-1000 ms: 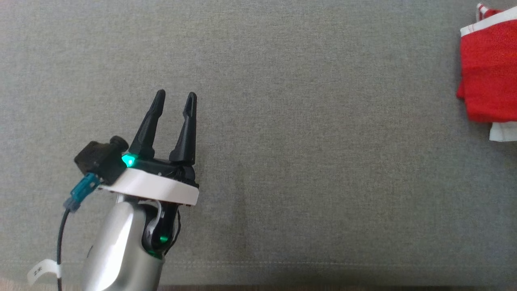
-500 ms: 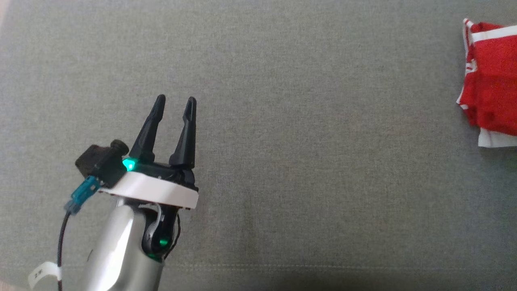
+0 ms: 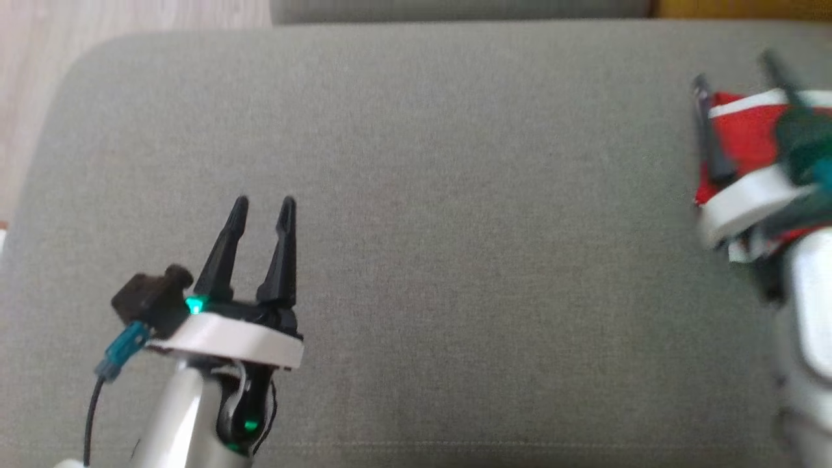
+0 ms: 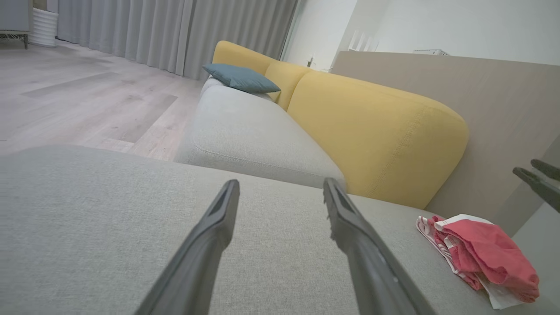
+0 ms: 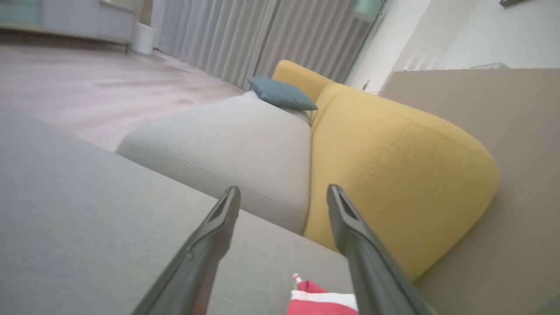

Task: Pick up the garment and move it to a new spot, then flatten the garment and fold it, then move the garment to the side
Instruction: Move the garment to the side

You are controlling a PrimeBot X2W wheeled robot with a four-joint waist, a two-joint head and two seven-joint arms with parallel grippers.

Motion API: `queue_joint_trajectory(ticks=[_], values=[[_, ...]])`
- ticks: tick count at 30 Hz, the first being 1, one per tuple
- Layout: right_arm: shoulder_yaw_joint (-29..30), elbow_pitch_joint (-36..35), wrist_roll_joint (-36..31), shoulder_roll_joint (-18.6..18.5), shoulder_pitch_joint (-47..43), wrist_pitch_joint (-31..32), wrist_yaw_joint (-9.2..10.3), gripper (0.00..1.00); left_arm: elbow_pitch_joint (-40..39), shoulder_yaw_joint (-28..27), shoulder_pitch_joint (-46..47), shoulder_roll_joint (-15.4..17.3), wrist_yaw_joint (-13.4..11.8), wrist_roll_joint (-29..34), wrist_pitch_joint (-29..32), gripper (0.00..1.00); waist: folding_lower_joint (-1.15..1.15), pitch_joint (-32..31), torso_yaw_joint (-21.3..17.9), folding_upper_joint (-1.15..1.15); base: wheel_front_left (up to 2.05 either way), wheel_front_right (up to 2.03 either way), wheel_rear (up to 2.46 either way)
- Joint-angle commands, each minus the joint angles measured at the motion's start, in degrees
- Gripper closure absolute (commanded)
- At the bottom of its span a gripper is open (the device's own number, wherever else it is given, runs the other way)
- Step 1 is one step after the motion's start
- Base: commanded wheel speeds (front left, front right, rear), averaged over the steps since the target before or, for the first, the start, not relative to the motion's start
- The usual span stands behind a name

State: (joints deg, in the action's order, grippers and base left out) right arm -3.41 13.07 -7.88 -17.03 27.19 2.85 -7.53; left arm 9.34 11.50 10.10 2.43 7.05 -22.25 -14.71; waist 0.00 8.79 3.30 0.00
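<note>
As the folded garment [image 3: 744, 136] lies on the cushion's [image 3: 455, 227] right side, your right gripper [image 3: 733, 70] hangs spread and empty above it; your left gripper [image 3: 264, 203], also spread, stands clear.

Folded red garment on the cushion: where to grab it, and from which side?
Likely the layered edge facing the middle of the cushion. The garment lies as a loose folded pile with its layers exposed there; the right gripper hangs open above it, so come down from above, pinching all layers.
</note>
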Motion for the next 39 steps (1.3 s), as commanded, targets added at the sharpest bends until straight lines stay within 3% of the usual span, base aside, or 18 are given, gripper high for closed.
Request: queue_joint_trajectory(ticks=[1,6,10,21,39], values=[[-0.3,-1.2,1.0,2.3,-1.9,-1.7,0.04,0.0,-1.9,-2.7,0.3,0.4,-0.2,0.6,-0.3,0.0,0.0,-2.4,-0.1,0.0,0.0,0.0,0.0],[2.5,-1.7,0.4,10.9,-7.3,-6.8,0.04,0.0,-1.7,-1.8,-2.1,0.4,0.0,1.4,-0.3,0.0,0.0,-5.3,0.2,0.0,0.0,0.0,0.0],[3.0,-1.8,0.6,13.6,-12.2,-10.1,0.04,0.0,-2.0,-1.6,-3.9,0.4,0.1,1.4,-0.3,0.0,0.0,-6.6,0.5,0.0,0.0,0.0,0.0],[1.9,1.5,9.5,14.1,-22.1,-16.5,0.04,0.0,-2.3,-1.7,-8.3,0.4,-1.4,2.3,-0.3,0.0,0.0,-9.1,0.8,0.0,0.0,0.0,0.0],[1.7,2.9,11.6,14.2,-22.8,-17.8,0.04,0.0,-6.4,-2.3,-9.3,0.4,-3.2,5.1,-0.3,0.0,0.0,-9.2,1.2,0.0,0.0,0.0,0.0]])
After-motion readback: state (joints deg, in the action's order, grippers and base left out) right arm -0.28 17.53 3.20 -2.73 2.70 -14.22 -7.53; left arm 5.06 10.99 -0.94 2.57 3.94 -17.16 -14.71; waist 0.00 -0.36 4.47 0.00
